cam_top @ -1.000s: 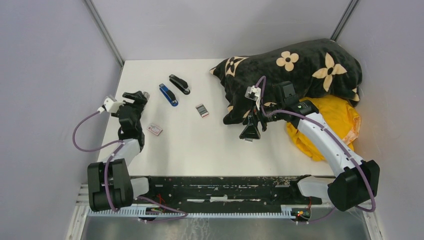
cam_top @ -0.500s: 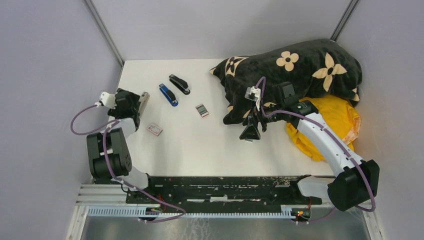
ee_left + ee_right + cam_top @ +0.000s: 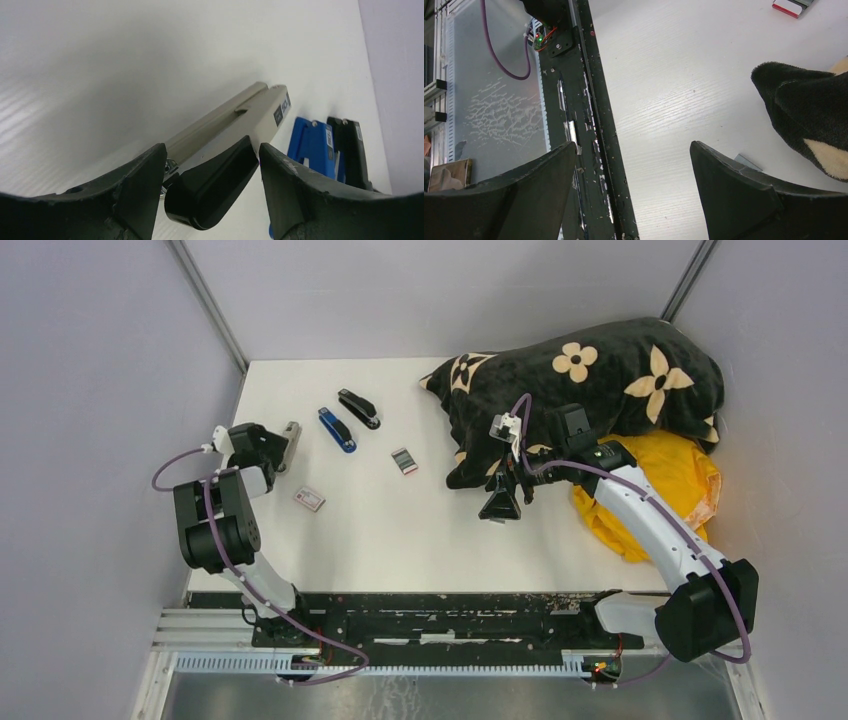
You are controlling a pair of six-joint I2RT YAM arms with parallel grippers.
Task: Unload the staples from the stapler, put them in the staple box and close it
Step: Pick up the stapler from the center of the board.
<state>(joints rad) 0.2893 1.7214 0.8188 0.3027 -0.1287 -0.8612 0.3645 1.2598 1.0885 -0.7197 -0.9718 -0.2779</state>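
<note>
Left gripper (image 3: 212, 149) straddles the black front of the beige stapler (image 3: 235, 117) near the left edge of the surface (image 3: 420, 540), jaws open, nothing clamped; right gripper (image 3: 633, 145) gapes empty. No staples visible, probably inside. Closing off-centre could skid it.

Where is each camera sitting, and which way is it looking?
Top camera: high above and behind the robot, looking down at the table; the left arm and right arm show.
Left wrist camera: on the left arm, looking low across the table along the beige stapler; its fingers show.
Right wrist camera: on the right arm, looking down at the table's near edge and black blanket; its fingers show.
Shared: top and left wrist both see the beige stapler, blue stapler and black stapler.
</note>
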